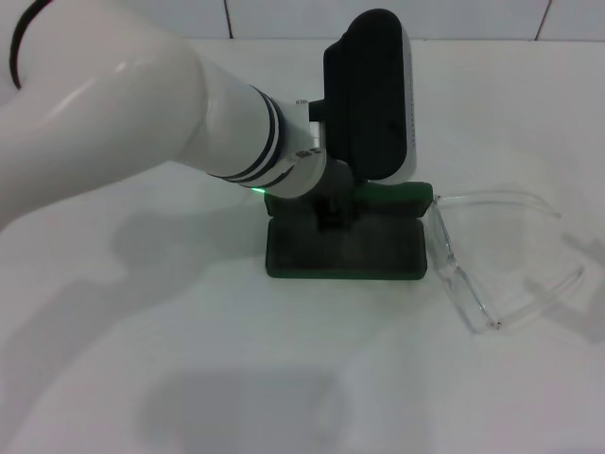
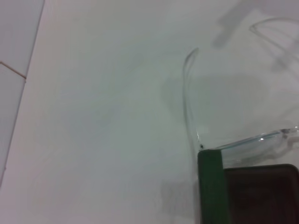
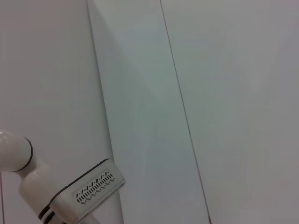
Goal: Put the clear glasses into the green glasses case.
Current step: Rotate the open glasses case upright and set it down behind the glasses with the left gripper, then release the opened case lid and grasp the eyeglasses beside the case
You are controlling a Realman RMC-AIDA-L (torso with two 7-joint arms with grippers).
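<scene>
The green glasses case (image 1: 345, 253) lies open on the white table in the head view, dark lining up and its lid edge (image 1: 406, 196) at the back. My left gripper (image 1: 331, 216) hangs low over the case's middle, under the black wrist housing. The clear glasses (image 1: 473, 274) lie on the table just right of the case, temple arms spread out to the right. In the left wrist view a green corner of the case (image 2: 212, 186) shows, with the clear glasses (image 2: 189, 102) touching or almost touching it. The right gripper is out of view.
The white table (image 1: 189, 359) runs on to the left and in front of the case. A tiled wall edge (image 1: 227, 19) is at the back. The right wrist view shows only pale surfaces and the left arm's wrist housing (image 3: 91, 191).
</scene>
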